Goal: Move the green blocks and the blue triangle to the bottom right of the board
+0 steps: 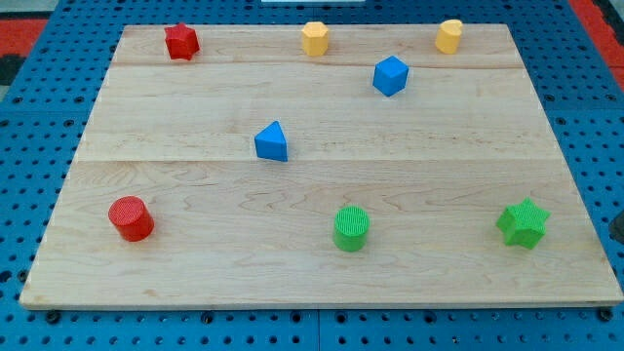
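A green star block (524, 222) sits near the board's bottom right. A green cylinder (351, 228) stands at the bottom centre, well to the left of the star. A blue triangle block (272, 141) lies near the middle of the board, slightly left of centre. My tip does not show in the camera view; only a dark sliver (618, 226) shows at the view's right edge, just off the board beside the green star.
A wooden board (195, 273) lies on a blue pegboard. A red cylinder (131, 217) is at the bottom left, a red star (181, 41) at the top left. A yellow hexagon (315, 38) and a yellow heart (448, 35) sit along the top. A blue cube (390, 75) lies below them.
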`<state>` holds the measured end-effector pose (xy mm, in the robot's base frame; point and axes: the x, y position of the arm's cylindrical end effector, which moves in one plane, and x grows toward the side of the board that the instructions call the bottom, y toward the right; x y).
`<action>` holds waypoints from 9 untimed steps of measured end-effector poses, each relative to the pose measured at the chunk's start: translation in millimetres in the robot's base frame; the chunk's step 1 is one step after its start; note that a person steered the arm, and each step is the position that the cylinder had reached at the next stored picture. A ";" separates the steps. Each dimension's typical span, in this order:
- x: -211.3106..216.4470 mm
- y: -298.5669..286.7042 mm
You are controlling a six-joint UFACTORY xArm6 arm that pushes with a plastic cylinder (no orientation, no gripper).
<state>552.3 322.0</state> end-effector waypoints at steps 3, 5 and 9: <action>-9.0 -75.7; -11.3 -153.9; 18.2 -258.4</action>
<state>570.5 63.6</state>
